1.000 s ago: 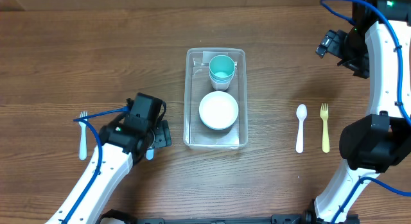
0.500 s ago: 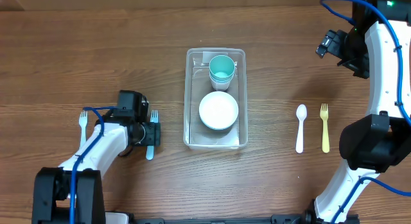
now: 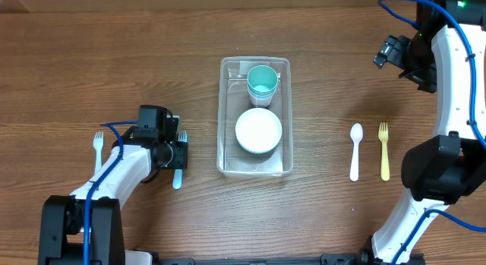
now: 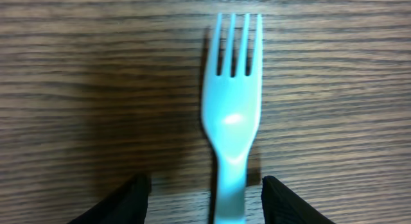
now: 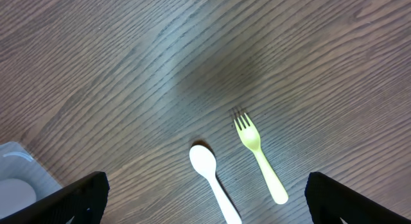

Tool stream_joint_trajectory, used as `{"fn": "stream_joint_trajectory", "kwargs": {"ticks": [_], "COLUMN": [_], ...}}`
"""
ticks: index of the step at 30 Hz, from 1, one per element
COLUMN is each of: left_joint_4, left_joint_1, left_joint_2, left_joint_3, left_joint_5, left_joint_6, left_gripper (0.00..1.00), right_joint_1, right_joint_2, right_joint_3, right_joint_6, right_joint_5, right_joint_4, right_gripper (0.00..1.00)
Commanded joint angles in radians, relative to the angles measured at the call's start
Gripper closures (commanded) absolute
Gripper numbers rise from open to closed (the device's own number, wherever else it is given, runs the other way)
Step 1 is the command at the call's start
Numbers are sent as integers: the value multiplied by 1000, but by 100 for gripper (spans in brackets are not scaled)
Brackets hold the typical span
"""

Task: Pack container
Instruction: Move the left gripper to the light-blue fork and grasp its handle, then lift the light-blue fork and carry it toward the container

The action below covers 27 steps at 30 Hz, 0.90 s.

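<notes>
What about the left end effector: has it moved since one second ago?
Yes. Overhead, the left end effector has come down and straddles the blue fork.

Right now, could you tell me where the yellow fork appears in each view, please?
Overhead: the yellow fork lies right of centre on the table, tines pointing up the picture.
Left wrist: not in it; the fork there is pale blue.
Right wrist: lower centre, tines toward the upper left.
Shared landmark: the white spoon, just left of it in both pictures.
</notes>
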Motion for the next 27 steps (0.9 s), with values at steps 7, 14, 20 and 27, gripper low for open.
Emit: {"fn": "stream_joint_trajectory", "kwargs": {"ticks": [7, 14, 20, 27], "left_joint_4": [9, 10, 13, 19], "left_joint_1": [-65, -65, -65, -65], "left_joint_2": [24, 43, 57, 57], "left_joint_3": [-9, -9, -8, 21], "left_joint_5": [-71, -88, -87, -88], "left_joint_6": [-62, -87, -86, -85], "left_gripper": [48, 51, 74, 82], "right_joint_1": [1, 1, 1, 1], "right_joint_2": [-38, -38, -38, -38], "right_joint_3": [24, 24, 24, 24], "right_joint_6": [5, 5, 5, 5], "right_joint_5": [3, 3, 3, 3], "right_joint_4": [3, 3, 3, 3], "right_gripper": [0, 0, 0, 0]}}
